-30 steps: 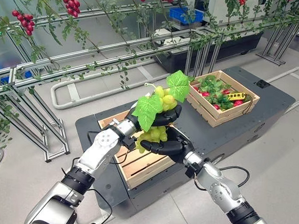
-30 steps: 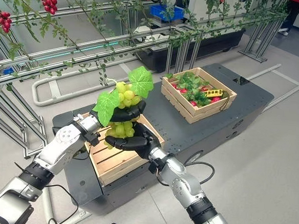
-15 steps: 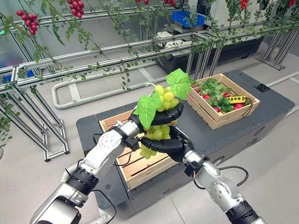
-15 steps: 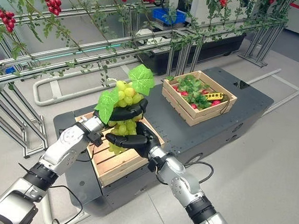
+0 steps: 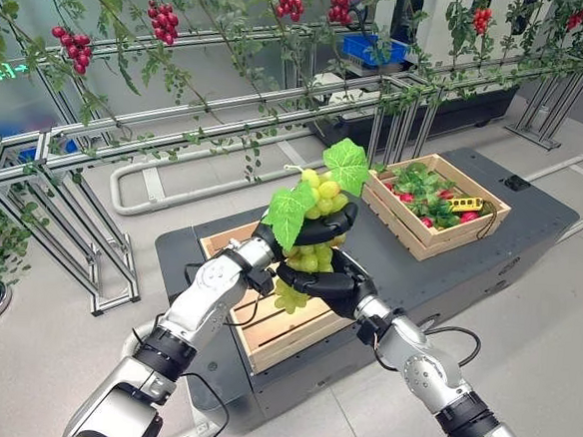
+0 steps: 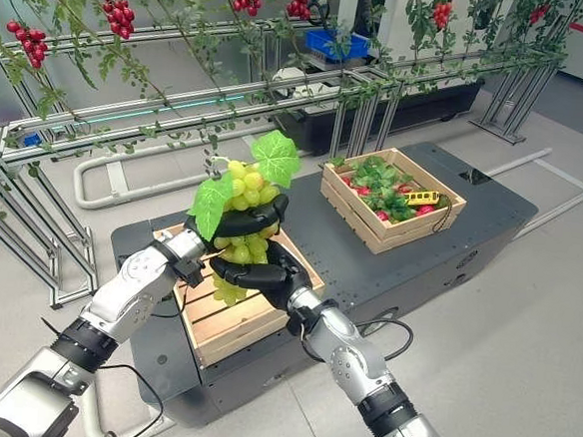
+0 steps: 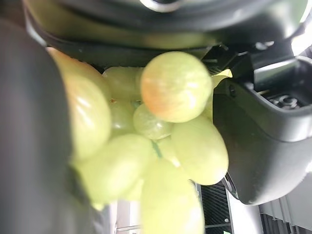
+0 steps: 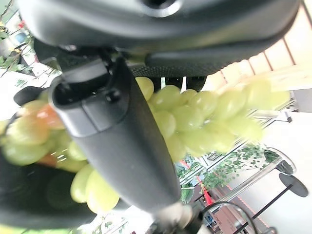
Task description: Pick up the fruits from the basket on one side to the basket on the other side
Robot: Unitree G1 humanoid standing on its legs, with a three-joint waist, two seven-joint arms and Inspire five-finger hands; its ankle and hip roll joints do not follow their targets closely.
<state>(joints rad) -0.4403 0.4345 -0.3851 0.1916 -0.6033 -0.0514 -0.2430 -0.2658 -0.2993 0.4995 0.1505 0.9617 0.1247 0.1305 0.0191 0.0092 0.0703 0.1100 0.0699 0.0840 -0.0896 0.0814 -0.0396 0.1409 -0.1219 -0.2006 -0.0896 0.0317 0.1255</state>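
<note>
A bunch of green grapes (image 5: 320, 188) with two big green leaves hangs in the air over the near wooden crate (image 5: 293, 345). My left hand (image 5: 323, 224) is curled round the bunch's upper part, just under the leaves. My right hand (image 5: 331, 280) cups the middle from the other side, and a few grapes dangle below it. Up close, the grapes (image 7: 171, 88) are pressed between dark fingers, and my right thumb (image 8: 117, 139) lies across the grapes (image 8: 195, 117). The far crate (image 5: 438, 245) holds leafy greens, red fruits and a yellow piece.
Both crates stand on a dark grey platform (image 5: 487, 282) with grey floor around it. Behind it, metal frames (image 5: 229, 114) carry vines with red fruit clusters (image 5: 163, 20). A blue bin (image 5: 366, 49) sits at the back.
My right hand has barely moved and is only starting to close round the bunch's middle. The left hand keeps its hold. The camera has shifted a little.
</note>
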